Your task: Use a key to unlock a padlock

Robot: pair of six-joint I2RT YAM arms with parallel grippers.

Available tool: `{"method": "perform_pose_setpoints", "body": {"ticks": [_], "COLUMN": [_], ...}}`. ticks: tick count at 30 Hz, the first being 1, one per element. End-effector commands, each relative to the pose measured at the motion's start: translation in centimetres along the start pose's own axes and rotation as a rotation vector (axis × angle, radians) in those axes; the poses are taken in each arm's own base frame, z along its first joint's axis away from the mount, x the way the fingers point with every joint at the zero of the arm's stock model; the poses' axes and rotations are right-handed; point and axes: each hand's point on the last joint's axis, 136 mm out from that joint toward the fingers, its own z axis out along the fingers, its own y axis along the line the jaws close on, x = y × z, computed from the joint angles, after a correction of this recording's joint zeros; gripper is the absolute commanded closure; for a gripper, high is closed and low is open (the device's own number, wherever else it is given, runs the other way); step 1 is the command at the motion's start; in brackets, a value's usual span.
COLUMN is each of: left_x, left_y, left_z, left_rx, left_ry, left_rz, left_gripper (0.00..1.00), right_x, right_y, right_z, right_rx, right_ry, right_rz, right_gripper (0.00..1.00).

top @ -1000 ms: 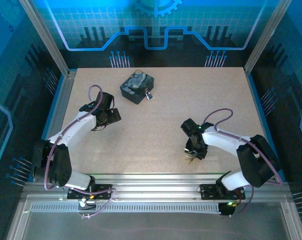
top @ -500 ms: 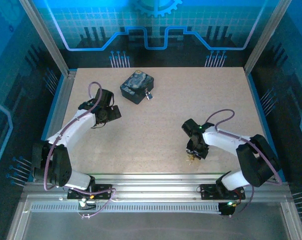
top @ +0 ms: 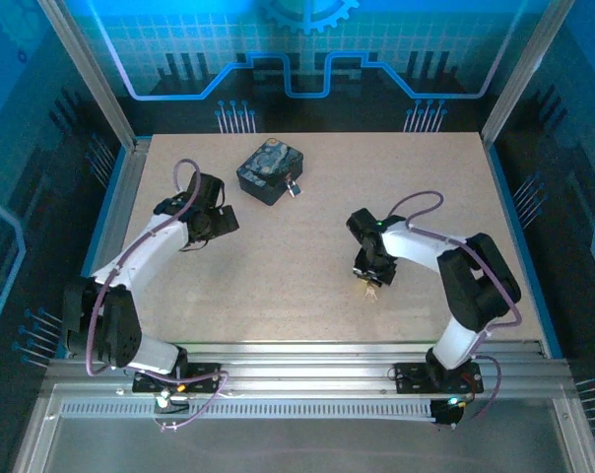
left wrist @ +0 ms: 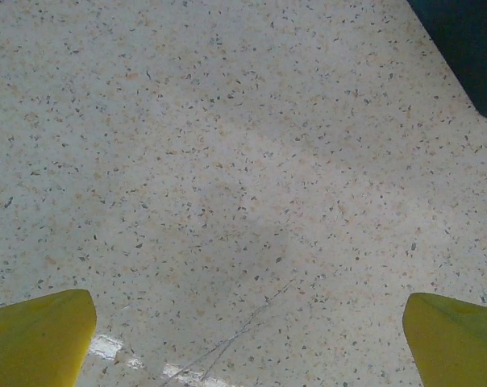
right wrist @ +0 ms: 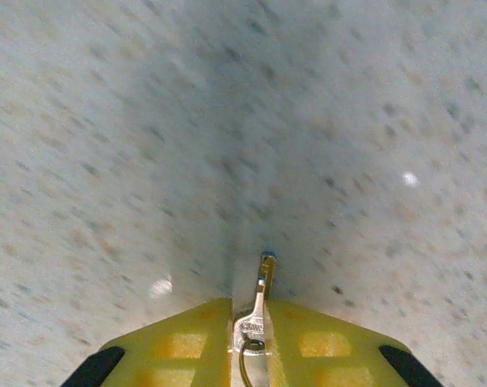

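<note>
a speckled beige worktop (top: 327,227) sits inside blue-lit walls. the padlock (top: 293,185) rests against the dark box (top: 268,169) near the far edge, left of centre. the right gripper (top: 371,283), towards the near right, is clamped on the key (right wrist: 260,300). the left gripper (top: 225,223) has its yellow fingers (left wrist: 38,334) wide apart, near the box.

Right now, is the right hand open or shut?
Shut on the key: the right hand pinches it between its yellow fingers, tip poking out.

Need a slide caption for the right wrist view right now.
Right gripper shut on the key, its tip pointing forward over the speckled table.
</note>
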Motion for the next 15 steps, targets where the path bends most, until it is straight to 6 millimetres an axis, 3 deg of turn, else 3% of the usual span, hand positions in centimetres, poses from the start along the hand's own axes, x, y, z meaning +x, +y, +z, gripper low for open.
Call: {"method": "perform_pose_setpoints", "body": {"ticks": [1,7,11,15], "left_x": [-0.4,-0.4,0.1,1.6], "left_y": [-0.1,-0.1,-0.3,-1.4], "left_z": [-0.5,-0.9,-1.2,-1.5], "left_rx": [-0.018,-0.014,0.007,0.054], "left_ry": [0.0,0.005,0.023,0.064], "left_rz": [0.024,0.018,0.022,0.047], "left_gripper": [0.01,0.01,0.01,0.02], "right_x": [-2.2,-5.3,-7.0,-7.4], "right_y": [1.5,3.4,3.6,3.6], "right_z": [0.7,0.0,-2.2,-4.7], "right_rx": [-0.005,-0.015,-0.047,-0.075], "right_ry": [-0.033,-0.071,-0.121,-0.158], "right_rz": [-0.019,-0.074,-0.133,-0.247], "right_gripper": [0.82,0.81,0.77,0.7]}}
